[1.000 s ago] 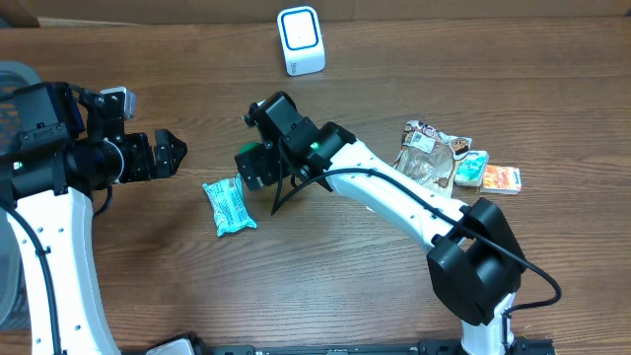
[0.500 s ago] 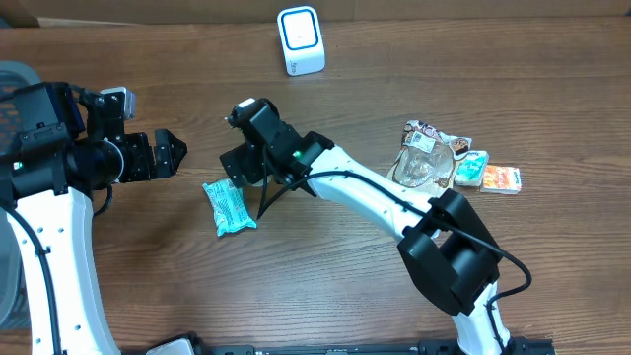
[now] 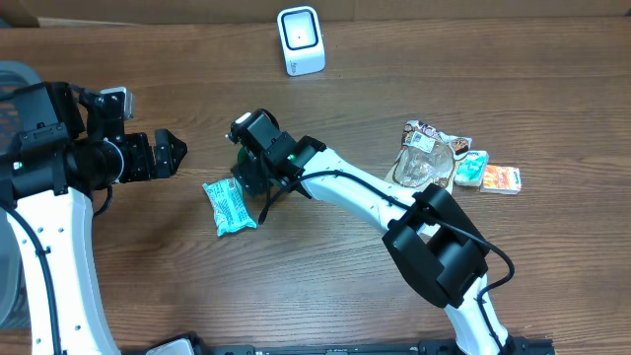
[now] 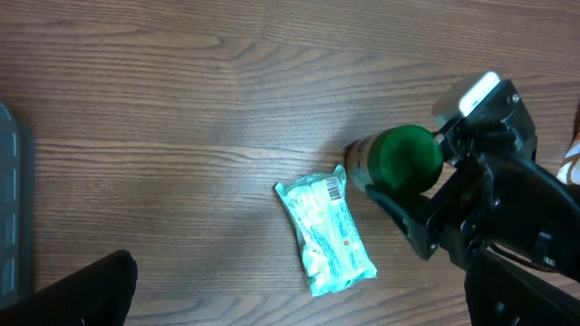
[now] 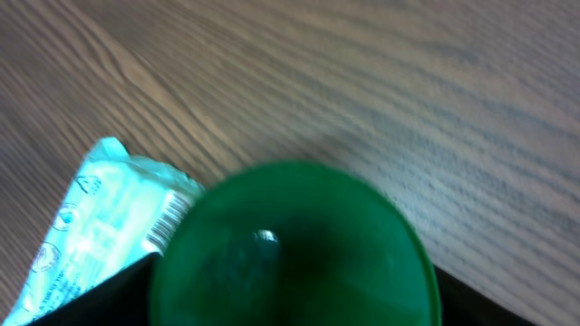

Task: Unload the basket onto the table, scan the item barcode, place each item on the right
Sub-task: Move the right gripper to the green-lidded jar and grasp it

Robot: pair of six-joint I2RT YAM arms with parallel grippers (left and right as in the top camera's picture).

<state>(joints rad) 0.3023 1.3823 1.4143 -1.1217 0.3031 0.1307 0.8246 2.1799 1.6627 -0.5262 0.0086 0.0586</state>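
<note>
A teal snack packet [image 3: 229, 204] lies flat on the wooden table, its barcode [image 4: 333, 188] facing up at the end nearest the right arm. Just right of that end stands a small round green-topped item [image 4: 403, 158]. My right gripper [image 3: 248, 166] is over it. In the right wrist view the green top [image 5: 290, 244] fills the space between the dark fingers [image 5: 113, 294]; whether they press on it is not visible. The white scanner [image 3: 301, 39] stands at the table's far edge. My left gripper [image 3: 175, 154] hangs open and empty to the left of the packet.
Several more snack packets [image 3: 434, 153] lie in a cluster at the right, among them a teal one [image 3: 471, 170] and an orange one [image 3: 501, 178]. A grey bin [image 3: 10, 79] sits at the left edge.
The right arm has swung left and brought its gripper down over the green-topped item, with its fingers drawing closer together. The left arm and the teal packet have not moved.
</note>
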